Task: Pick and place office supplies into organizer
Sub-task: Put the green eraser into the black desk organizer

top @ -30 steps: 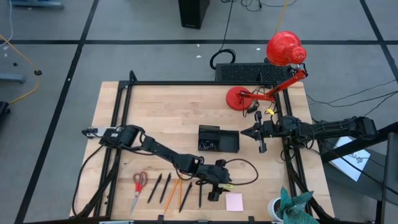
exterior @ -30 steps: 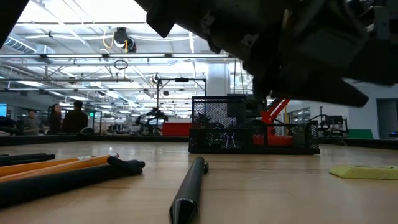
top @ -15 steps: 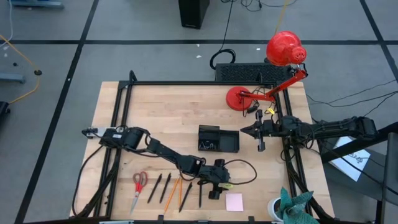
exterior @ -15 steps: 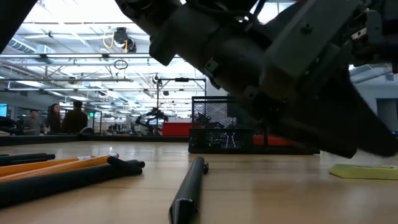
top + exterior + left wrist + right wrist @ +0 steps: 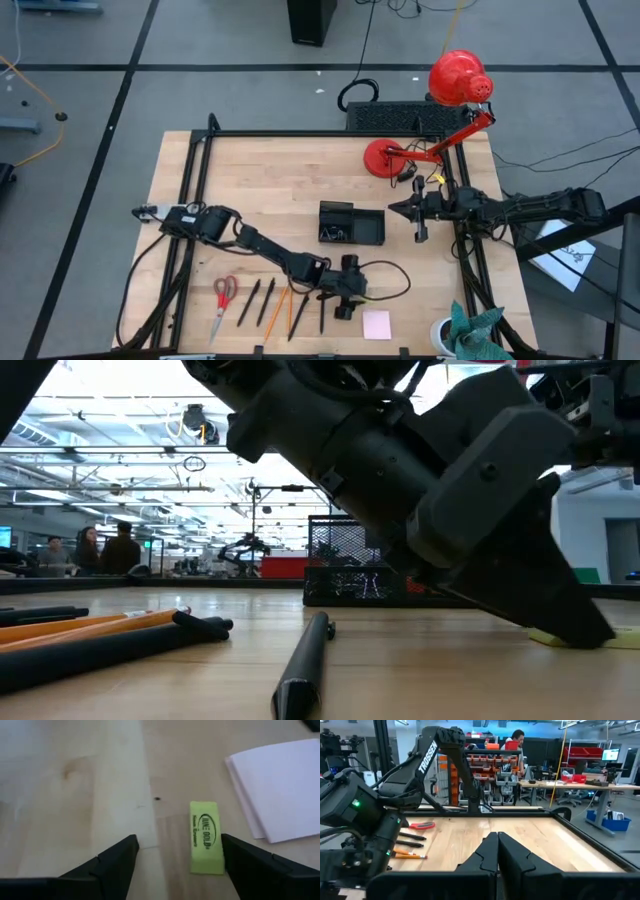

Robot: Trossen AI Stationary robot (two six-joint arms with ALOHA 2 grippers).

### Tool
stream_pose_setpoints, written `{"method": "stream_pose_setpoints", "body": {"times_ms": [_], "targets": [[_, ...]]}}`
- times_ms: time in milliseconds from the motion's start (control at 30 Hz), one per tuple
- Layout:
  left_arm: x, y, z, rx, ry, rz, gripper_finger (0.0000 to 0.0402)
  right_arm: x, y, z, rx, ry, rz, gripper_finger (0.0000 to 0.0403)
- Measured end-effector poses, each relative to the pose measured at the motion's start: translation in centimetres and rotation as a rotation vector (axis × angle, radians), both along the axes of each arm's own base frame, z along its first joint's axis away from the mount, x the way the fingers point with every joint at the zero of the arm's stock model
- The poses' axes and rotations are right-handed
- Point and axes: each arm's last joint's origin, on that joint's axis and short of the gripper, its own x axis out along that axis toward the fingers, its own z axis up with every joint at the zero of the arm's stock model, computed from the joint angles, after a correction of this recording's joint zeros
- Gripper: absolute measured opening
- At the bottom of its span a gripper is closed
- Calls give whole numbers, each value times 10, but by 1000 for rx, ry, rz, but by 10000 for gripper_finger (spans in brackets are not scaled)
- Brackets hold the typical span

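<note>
High view, seen from directly above the desk (image 5: 260, 180). The left pincer (image 5: 345, 308) sits low near the 6 o'clock edge, its fingers spread wide; the left wrist view shows them straddling a small yellow-green eraser (image 5: 205, 838), which lies flat between the two fingers (image 5: 112, 862) and close against one of them, not yet gripped. Just beside the eraser, toward 5 o'clock of the desk, lies the pale pink sticky-note pad (image 5: 376, 324). The organizer (image 5: 351, 224), a black compartmented tray, stands near the desk's centre, at about 12 o'clock from the left pincer and well apart from it; small dark items, too small to tell, show in one of its compartments.

Progress, as judged: early. Most supplies remain outside the organizer. In a row along the 6 o'clock edge, toward 7 o'clock, lie the red-handled scissors (image 5: 223, 296), several black pens (image 5: 248, 301) and orange pencils (image 5: 277, 309). The eraser is the item in hand; closing on it, lifting and carrying it to the tray are still to do.

Surroundings: the right pincer (image 5: 421, 234) waits at 3 o'clock, fingers pressed together and holding nothing, just beside the organizer's 3 o'clock end. A red desk lamp (image 5: 455, 80) stands at 1 o'clock, its base on the desk. The route from eraser to tray looks clear across bare wood; the idle right pincer is the nearest thing to the drop-off point. In the low view, people show in the room beyond.
</note>
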Motion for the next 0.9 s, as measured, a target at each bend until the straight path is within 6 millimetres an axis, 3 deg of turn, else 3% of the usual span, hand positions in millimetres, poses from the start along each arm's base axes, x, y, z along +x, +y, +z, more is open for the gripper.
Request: {"method": "stream_pose_setpoints", "body": {"times_ms": [333,900], "targets": [[5,17,-1,-10,8,-65,259,0,0,0,0,0,2,4],[7,13,0,-30,-35,-319,210,0,0,0,0,1,5,4]]}}
